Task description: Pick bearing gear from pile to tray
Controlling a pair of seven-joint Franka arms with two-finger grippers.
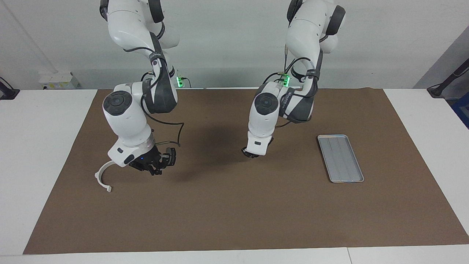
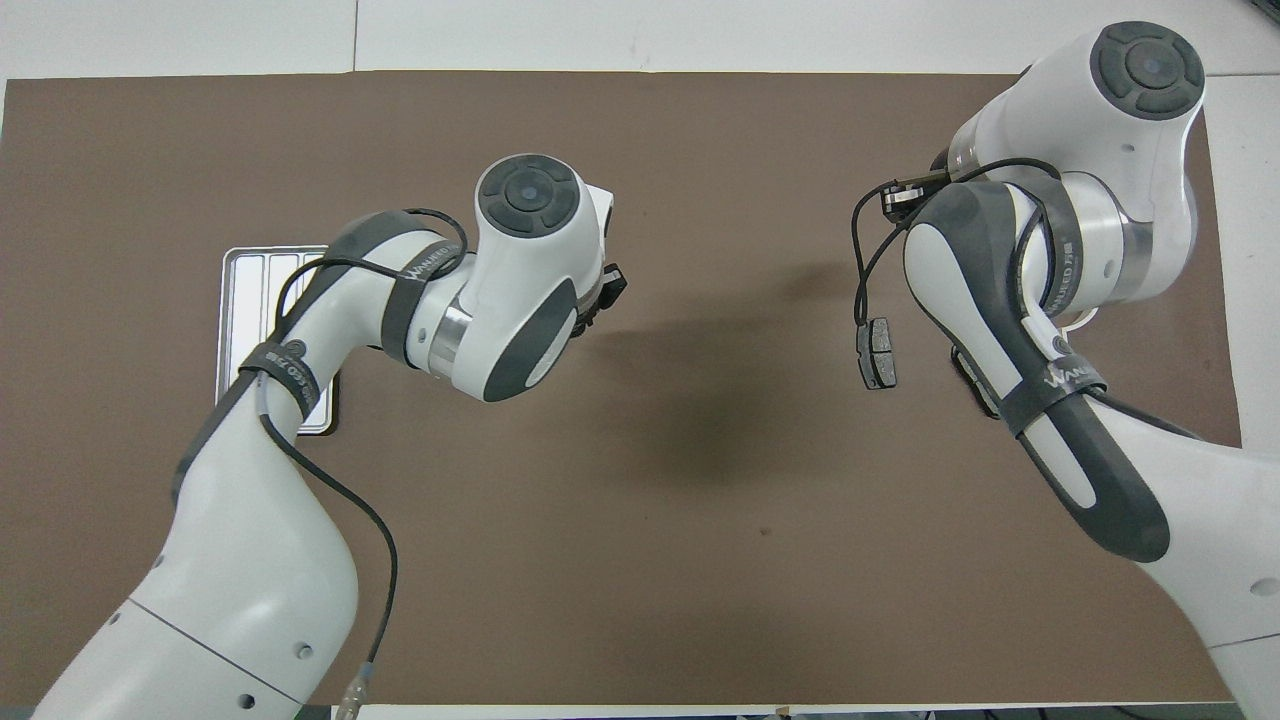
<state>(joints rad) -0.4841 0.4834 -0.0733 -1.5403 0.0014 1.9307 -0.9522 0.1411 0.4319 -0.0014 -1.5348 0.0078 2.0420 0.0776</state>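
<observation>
The silver-grey tray lies flat toward the left arm's end of the table; in the overhead view the left arm covers part of it. Of the pile, a white half-ring bracket and a dark grey pad lie toward the right arm's end. A second pad is mostly under the right arm. No tiny black round pieces show. My left gripper hangs above the bare mat between pile and tray. My right gripper hangs well above the mat, near the pads and the bracket.
A brown mat covers most of the white table. Both arms' elbows and cables hang above the mat nearer to the robots.
</observation>
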